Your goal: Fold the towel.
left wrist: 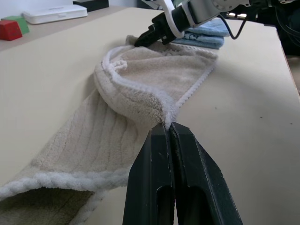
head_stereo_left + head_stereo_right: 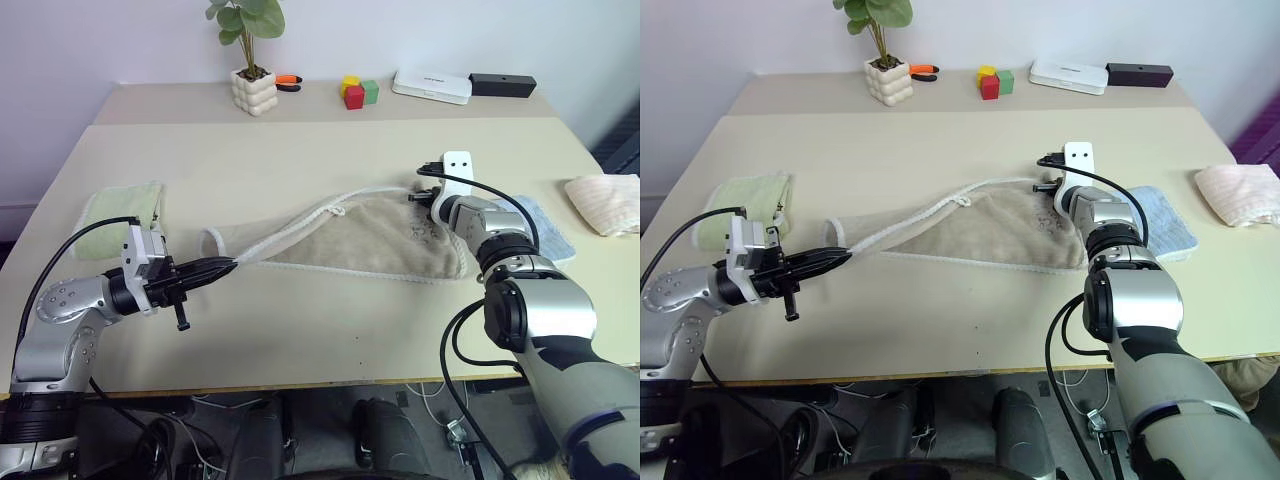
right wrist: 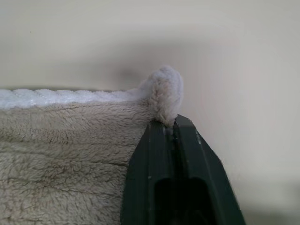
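Left eye view: towel [image 2: 370, 240] stretched in a twisted band across the middle of the bench [image 2: 300, 330], between a folded green towel [image 2: 120, 215] and a folded blue towel [image 2: 545, 230]. Left hand [image 2: 228, 266] pinching the towel's white-edged near-left end; right hand [image 2: 418, 186] at its far-right corner.

Left wrist view: fingers [image 1: 159, 178] pressed together on a bunched white hem, cloth running away toward the other hand.

Right wrist view: fingers [image 3: 154, 178] clamped on a small rolled corner of the towel.
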You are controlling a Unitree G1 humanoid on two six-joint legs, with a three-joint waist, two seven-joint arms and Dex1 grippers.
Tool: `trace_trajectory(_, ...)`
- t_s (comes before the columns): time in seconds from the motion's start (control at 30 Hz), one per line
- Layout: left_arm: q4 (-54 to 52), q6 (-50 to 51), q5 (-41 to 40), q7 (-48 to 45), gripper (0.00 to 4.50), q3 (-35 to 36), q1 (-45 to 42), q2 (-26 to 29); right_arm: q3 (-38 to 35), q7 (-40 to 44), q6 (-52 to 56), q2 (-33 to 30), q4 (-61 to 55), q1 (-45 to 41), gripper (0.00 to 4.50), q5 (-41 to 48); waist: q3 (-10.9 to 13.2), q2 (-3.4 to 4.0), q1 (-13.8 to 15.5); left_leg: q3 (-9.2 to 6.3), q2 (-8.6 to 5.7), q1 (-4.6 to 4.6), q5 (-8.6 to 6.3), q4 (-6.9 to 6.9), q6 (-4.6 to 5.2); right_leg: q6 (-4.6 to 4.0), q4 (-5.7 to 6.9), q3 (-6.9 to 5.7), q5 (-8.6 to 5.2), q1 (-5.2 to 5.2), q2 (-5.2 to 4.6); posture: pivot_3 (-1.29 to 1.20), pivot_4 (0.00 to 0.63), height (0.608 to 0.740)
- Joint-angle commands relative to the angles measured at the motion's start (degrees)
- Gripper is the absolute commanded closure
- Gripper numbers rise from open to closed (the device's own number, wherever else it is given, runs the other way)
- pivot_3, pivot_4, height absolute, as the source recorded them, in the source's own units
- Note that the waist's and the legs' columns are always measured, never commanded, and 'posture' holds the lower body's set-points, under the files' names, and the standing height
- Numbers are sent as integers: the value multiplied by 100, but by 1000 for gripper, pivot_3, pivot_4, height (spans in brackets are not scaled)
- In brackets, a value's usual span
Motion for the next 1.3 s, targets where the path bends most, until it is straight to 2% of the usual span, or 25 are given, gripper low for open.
trace_trajectory(0.03, -22, -129, 25, 30, 4500, 52, -135, -17, 50, 159, -272, -118, -226, -44, 4467, -95, 0, 0, 0, 1, 0, 0, 0, 0, 0, 0, 0, 0, 0, -1, 0, 0, 150, 735)
trace_trajectory(0.17, 371, -430, 301, 623, 4500, 215, -533, -235, 447, 840, -950, -261, -1246, 503, 4467, -316, 1, 1, 25, 1, -1, -1, 0, 1, 0, 0, 0, 1, 0, 0, 0, 0, 150, 735)
trace_trajectory(0.3, 917, -530, 448, 1198, 4500, 390, -970, -371, 538, 2051, -312, -420, -3418, 1495, 4467, 200, 1, 0, 24, -1, -1, -1, 0, 0, 0, 2, 2, 1, 1, 0, 0, 0, 150, 735)
trace_trajectory(0.43, 1283, -700, 501, 1129, 4500, 465, -1029, -277, 583, 2633, 115, -739, -5585, 2556, 4467, 518, 1, 1, 16, 2, 0, 2, 1, -1, 0, 3, 5, 2, 0, -2, 0, 0, 150, 735)
trace_trajectory(0.53, 1396, -748, 509, 1039, 4500, 459, -1024, -208, 657, 2922, 257, -1085, -6776, 3255, 4467, 592, 1, 0, 31, 2, 0, 0, 1, -3, -1, 4, 4, 1, -1, -4, 0, 0, 150, 735)
trace_trajectory(0.7, 1424, -772, 564, 966, 4500, 300, -1116, -288, 989, 3244, 436, -1257, -7815, 3989, 4467, 663, -1, -2, 41, -2, 0, 3, 1, 0, -2, 2, 4, 0, -1, -1, 0, 0, 150, 735)
trace_trajectory(0.87, 1355, -748, 615, 947, 4500, 184, -1167, -356, 1388, 2766, 321, -1011, -7620, 4167, 4467, 194, -1, -4, 42, -2, -1, 1, 1, 2, -2, 2, 4, 0, -1, -1, 0, 0, 150, 735)
trace_trajectory(0.93, 1363, -735, 630, 936, 4500, 173, -1190, -340, 1394, 2611, 357, -866, -7465, 4150, 3859, 196, -1, -5, 47, -2, -1, 2, 1, 3, -2, 2, 5, 0, -1, -1, 0, 0, 150, 735)
trace_trajectory(1.0, 1373, -728, 654, 909, 4500, 160, -1190, -303, 1531, 2561, 239, -906, -7477, 4191, 3065, -7, -1, -5, 52, -3, -1, 1, 1, 4, -2, 2, 5, 0, -1, -1, 0, 0, 150, 735)
trace_trajectory(1.13, 1340, -720, 661, 876, 4500, 151, -1166, -282, 1479, 2831, 553, -955, -7646, 4187, 1007, 291, -1, -5, 50, -3, -1, 1, 1, 4, -2, 2, 5, 0, -1, -1, 0, 0, 150, 735)
trace_trajectory(1.3, 1253, -699, 657, 862, 4500, 127, -1119, -302, 1455, 3038, 593, -1159, -7695, 3994, 1007, 344, -1, -5, 51, -3, -1, 1, 1, 5, -1, 2, 5, 0, -1, 0, 0, 0, 150, 735)
